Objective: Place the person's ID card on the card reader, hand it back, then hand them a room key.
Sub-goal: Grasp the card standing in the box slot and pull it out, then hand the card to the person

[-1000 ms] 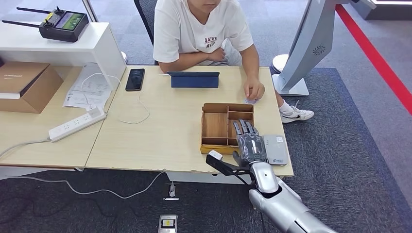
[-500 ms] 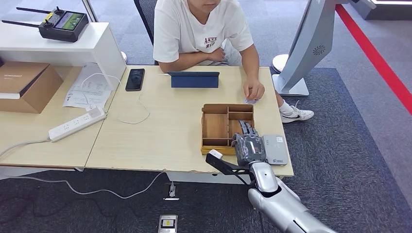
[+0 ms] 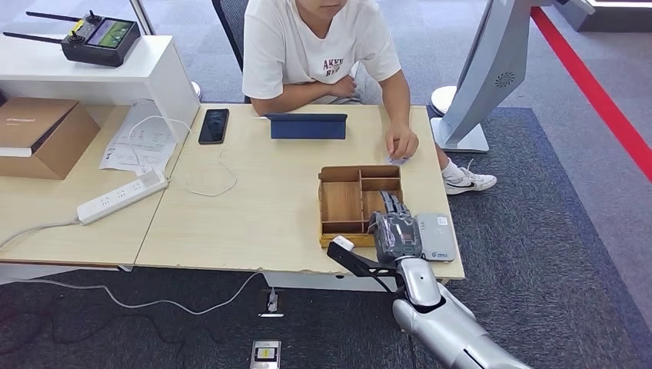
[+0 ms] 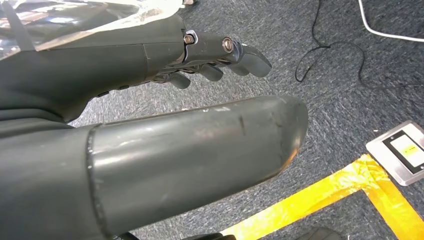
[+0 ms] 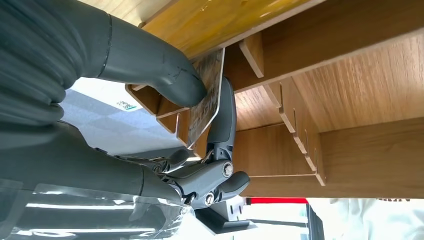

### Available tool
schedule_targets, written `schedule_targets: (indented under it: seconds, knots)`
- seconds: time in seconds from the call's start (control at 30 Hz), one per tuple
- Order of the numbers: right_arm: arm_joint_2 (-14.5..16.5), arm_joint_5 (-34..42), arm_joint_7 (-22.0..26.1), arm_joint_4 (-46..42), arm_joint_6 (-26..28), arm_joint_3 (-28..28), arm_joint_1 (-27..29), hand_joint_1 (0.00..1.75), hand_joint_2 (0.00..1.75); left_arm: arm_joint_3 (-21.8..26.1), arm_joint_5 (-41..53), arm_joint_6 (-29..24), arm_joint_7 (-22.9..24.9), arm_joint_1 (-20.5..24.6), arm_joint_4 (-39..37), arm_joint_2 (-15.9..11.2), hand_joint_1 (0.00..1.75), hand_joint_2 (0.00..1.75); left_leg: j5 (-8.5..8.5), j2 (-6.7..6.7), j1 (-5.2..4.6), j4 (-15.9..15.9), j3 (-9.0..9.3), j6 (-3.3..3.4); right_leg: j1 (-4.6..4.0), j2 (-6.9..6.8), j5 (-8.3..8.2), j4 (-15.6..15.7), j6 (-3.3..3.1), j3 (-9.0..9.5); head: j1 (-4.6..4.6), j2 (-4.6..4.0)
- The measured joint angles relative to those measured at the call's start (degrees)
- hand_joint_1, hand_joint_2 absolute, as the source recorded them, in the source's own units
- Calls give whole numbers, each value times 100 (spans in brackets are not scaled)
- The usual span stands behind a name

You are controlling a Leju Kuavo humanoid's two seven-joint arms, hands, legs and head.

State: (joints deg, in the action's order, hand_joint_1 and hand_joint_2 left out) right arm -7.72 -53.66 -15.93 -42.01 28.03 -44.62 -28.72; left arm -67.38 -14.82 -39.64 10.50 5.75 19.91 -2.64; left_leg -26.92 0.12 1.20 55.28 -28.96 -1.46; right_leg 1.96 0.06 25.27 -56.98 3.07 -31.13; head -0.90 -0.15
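Wooden desk (image 3: 254, 192) was the biggest thing in your shot, with a person (image 3: 323, 46) sat at 12 o'clock, one of their hands resting on a small card (image 3: 397, 161) just past the tray's far rim. I couldn't tell whether that was the ID. Next down, the wooden organizer tray (image 3: 344, 201) sat right of centre, with the grey card reader (image 3: 436, 236) just off it at 4 o'clock.

Your right hand (image 3: 396, 231) was over the tray's near right compartment, and the wrist cam showed thumb (image 5: 175, 85) and a finger pinching a card (image 5: 205, 107), probably the room key, its edge still down among the dividers. Your left hand (image 4: 150, 115) hung over the carpet, fingers loosely curled with nothing in them.

What could've gone wrong from there, I reckon: that pinch was around the middle of the card, but if you'd lifted at an angle it could've caught a divider and twisted loose. Dragging sideways might also have shoved the tray into the reader.
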Motion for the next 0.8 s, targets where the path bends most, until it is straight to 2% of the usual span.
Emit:
schedule_targets:
  seconds: [0.17,0.33,0.53,0.8]
  knots:
    - [5,-64,-26,-72,462,-3,2,175,175,38,48,1,5,-5,0,0,0,0,0,0,0,0,0,0,0,0,0,0,0,0,0,0]
    - [-43,-394,-265,-604,781,41,8,175,175,83,168,1,5,-17,-3,5,0,0,0,0,0,0,0,0,0,0,0,0,0,-2,1,0]
    - [-190,-1003,-480,-1713,611,264,56,175,175,152,211,0,4,-48,-7,19,0,0,0,1,0,1,2,0,0,0,0,0,0,-1,0,0]
    - [-287,-1404,-523,-2937,179,528,108,175,175,157,248,11,8,-55,-7,34,0,0,0,1,0,1,2,0,0,0,0,0,0,-1,0,0]
